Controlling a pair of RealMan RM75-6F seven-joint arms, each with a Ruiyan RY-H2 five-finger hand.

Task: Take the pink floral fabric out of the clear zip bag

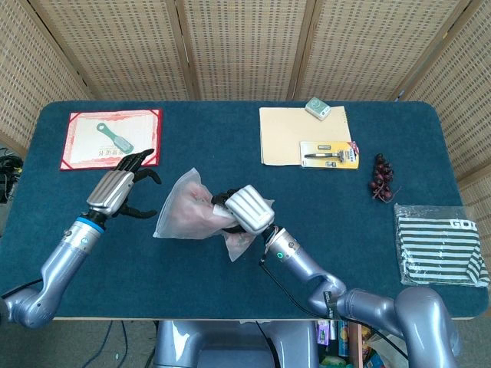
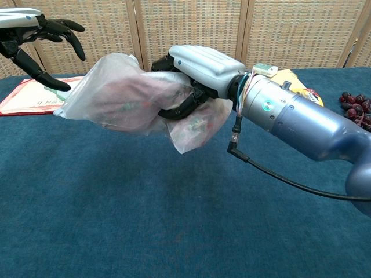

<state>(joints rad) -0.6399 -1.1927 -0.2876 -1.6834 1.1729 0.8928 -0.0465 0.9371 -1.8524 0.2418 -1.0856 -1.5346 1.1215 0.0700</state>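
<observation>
Wicker screens back the blue counter [image 1: 230, 299]. At frame center the right hand [image 1: 247, 208] grips the clear zip bag [image 1: 186, 215] holding pink floral fabric [image 2: 130, 98]; left hand [image 1: 115, 192] beside it, fingers spread, empty.

The right hand [image 1: 247, 208] is extended forward over the table on a long silver-blue forearm, palm down, with its dark fingers [image 2: 174, 110] curled closed around the clear zip bag [image 2: 119, 95] containing pink floral fabric, holding it above the surface. The left hand [image 1: 116, 190] is raised just beside the bag's free end, fingers spread apart and holding nothing, on a bent arm reaching in from the left.
</observation>
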